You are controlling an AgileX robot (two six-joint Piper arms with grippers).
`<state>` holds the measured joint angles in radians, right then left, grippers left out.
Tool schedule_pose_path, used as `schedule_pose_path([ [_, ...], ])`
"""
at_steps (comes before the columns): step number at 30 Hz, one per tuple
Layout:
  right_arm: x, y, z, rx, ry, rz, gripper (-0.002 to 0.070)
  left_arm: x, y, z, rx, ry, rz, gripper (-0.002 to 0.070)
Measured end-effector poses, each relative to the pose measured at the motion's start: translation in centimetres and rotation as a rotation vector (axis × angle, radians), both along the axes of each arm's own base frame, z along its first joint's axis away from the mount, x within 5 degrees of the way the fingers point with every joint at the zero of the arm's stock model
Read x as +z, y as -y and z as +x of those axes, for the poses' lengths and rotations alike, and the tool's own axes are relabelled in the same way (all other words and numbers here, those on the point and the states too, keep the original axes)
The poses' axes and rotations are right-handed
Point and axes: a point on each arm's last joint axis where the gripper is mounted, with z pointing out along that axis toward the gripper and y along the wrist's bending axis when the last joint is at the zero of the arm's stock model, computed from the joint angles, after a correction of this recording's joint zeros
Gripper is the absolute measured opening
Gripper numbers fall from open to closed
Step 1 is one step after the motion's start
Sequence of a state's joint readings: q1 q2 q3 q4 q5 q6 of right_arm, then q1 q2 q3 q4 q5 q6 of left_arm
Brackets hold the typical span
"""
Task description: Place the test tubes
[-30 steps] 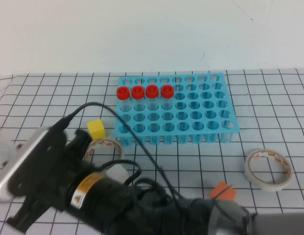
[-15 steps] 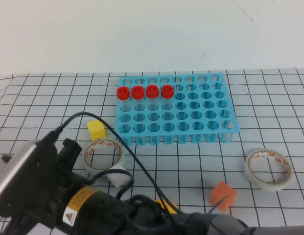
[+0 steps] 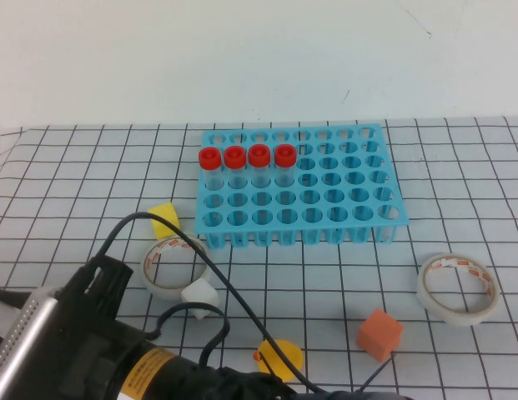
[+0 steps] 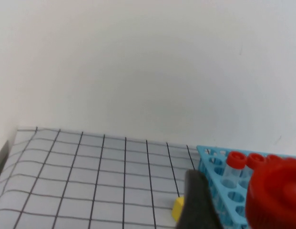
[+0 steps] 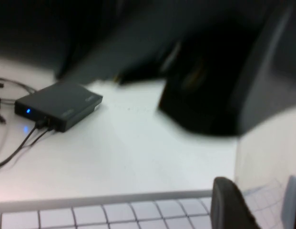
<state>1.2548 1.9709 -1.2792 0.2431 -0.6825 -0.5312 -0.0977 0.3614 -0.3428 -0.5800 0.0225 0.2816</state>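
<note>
High view first: the blue rack (image 3: 342, 179) sits on the gridded mat (image 3: 459, 167). Four test tubes (image 3: 247, 157) stand upright side by side near its far left corner, with clear bodies and red caps. The holes around them gape open. My right arm (image 3: 75, 350) fills the near left corner (neither gripper shows from up here). Between arm and rack lie a tape roll (image 3: 175, 262), a yellow cube (image 3: 163, 218) and a white block (image 3: 198, 296). An orange cube (image 3: 379, 333) and a second tape roll (image 3: 457, 287) lie off to the right, with bare mat between them.

Left wrist view: my left gripper (image 4: 200, 205) is down low, with a big blurred red cap (image 4: 274, 195) just beside it. Clamped or let go, I cannot tell. The rack and its tubes lie just ahead, and open mat runs out to the white wall (image 4: 138, 62).

Right wrist view: my right gripper (image 5: 229, 207) hangs over the mat's edge, and I cannot tell its grip either. A black box (image 5: 57, 107) sits well beyond it.
</note>
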Motion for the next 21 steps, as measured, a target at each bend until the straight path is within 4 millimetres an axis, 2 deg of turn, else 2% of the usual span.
schedule_pose_path([
  [9, 0.38, 0.02, 0.01, -0.005, 0.02, 0.037, 0.0234, -0.39, 0.28, -0.04, -0.031, -0.048, -0.031, 0.0216],
  [17, 0.35, 0.01, 0.0, -0.004, 0.015, 0.035, 0.0234, -0.39, 0.29, -0.05, -0.032, -0.05, -0.047, 0.0219],
  [19, 0.35, 0.01, 0.0, -0.004, 0.015, 0.035, 0.0234, -0.39, 0.29, -0.05, -0.032, -0.049, -0.04, 0.025],
  [21, 0.35, 0.01, 0.0, -0.004, 0.015, 0.035, 0.0233, -0.36, 0.26, -0.04, -0.029, -0.044, -0.026, 0.0316],
])
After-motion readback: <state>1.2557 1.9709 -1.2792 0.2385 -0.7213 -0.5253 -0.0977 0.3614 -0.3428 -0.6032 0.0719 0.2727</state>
